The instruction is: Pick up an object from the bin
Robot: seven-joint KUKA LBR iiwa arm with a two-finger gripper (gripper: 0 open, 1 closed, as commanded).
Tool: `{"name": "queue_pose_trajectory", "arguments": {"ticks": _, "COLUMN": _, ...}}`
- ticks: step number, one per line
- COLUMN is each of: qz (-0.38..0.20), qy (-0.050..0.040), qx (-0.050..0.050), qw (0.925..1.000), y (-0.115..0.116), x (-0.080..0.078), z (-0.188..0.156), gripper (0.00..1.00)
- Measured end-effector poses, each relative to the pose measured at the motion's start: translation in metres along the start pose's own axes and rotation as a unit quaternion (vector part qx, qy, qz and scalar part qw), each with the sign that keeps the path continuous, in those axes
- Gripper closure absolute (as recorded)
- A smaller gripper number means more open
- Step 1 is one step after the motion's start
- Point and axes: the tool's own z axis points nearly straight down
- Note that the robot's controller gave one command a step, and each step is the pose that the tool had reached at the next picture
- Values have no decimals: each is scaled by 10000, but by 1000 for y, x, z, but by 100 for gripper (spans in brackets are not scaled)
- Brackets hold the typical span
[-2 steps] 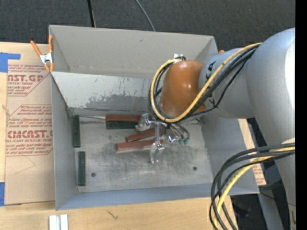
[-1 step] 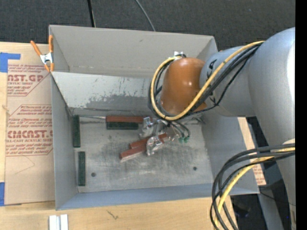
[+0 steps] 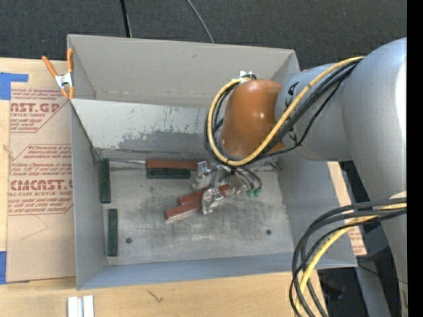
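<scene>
Camera view puts the gripper [image 3: 213,195] low over the right end of a reddish-brown flat bar [image 3: 183,208], aslant at the frame's centre (spread or pinching, I cannot tell). That bar looks stiff, light and smooth, best taken across its narrow width. Around it the grey bin floor [image 3: 231,233] is flat and open, with a dark bar [image 3: 170,169] near above and dark green strips [image 3: 106,180] well apart at left.

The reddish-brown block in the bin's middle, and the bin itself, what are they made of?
Reddish-brown block: probably painted wood or plastic; matte, flat faces, straight edges, hard to say which. Bin: sheet metal, dull grey, with scuffs worn into its floor and back wall.
</scene>
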Motion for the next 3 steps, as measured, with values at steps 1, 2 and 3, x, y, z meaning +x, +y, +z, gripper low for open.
{"name": "queue_pose_trajectory", "arguments": {"ticks": 1, "qz": -1, "qy": 45, "qx": -7, "qw": 10000, "y": 0, "x": 2, "z": -4, "gripper": 100}}
{"name": "queue_pose_trajectory", "arguments": {"ticks": 2, "qz": -2, "qy": 83, "qx": -11, "qw": 10000, "y": 1, "x": 4, "z": -24, "gripper": 100}}
{"name": "queue_pose_trajectory", "arguments": {"ticks": 3, "qz": -1, "qy": 45, "qx": -1, "qw": 10000, "y": 0, "x": 1, "z": -41, "gripper": 100}}
